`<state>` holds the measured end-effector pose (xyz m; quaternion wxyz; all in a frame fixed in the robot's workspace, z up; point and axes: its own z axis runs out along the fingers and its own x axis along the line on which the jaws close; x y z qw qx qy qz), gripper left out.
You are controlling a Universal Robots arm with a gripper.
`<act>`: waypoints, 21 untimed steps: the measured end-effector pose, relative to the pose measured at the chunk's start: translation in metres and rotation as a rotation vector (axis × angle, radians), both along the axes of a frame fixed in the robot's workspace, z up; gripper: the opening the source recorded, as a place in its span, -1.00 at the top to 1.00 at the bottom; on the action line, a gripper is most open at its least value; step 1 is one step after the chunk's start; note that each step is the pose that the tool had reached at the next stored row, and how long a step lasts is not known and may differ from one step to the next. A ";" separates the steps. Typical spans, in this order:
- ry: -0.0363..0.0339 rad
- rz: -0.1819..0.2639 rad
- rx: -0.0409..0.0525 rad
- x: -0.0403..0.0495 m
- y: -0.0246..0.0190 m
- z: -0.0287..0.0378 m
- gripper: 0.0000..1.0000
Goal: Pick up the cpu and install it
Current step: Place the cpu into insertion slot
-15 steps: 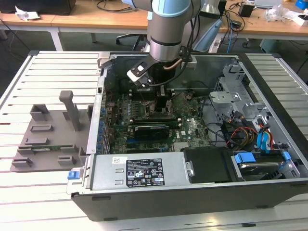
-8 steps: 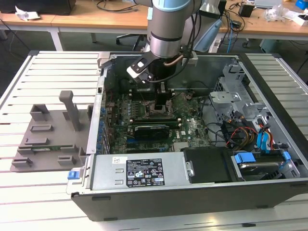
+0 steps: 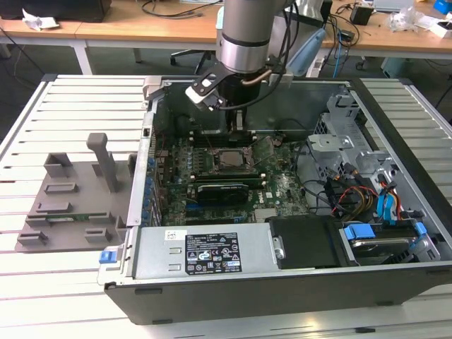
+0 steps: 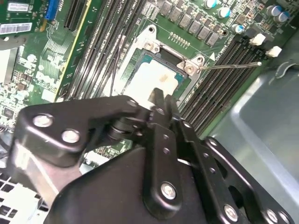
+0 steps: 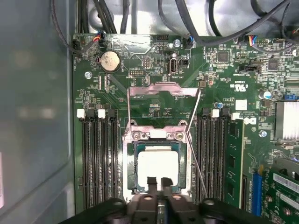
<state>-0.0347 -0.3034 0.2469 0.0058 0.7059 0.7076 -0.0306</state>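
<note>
The cpu (image 5: 158, 165), a pale silvery square, lies flat in the motherboard socket (image 5: 131, 163) in both wrist views (image 4: 150, 80). The socket's metal load plate (image 5: 162, 91) stands swung open beyond it, and the thin lever wire (image 5: 195, 140) runs along one side. My gripper (image 5: 158, 182) hangs just above the cpu's near edge with its two black fingers (image 4: 161, 103) close together and nothing between them. In the exterior view the arm reaches down into the open computer case (image 3: 395, 120), with the gripper (image 3: 237, 127) over the socket (image 3: 229, 160).
Memory slots (image 5: 98, 158) flank the socket on both sides. A grey plastic tray with upright posts (image 3: 70, 205) sits on the slatted table at the exterior view's left. The power supply (image 3: 205, 251), a drive bay and coloured cables (image 3: 367, 194) fill the case's near and right parts.
</note>
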 end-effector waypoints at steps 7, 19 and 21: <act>0.0000 0.000 0.0000 0.0000 0.0000 0.0148 0.79; 0.0001 0.000 -0.0001 0.0000 0.0000 0.0406 0.79; 0.0000 0.000 0.0000 0.0000 0.0000 0.0458 0.79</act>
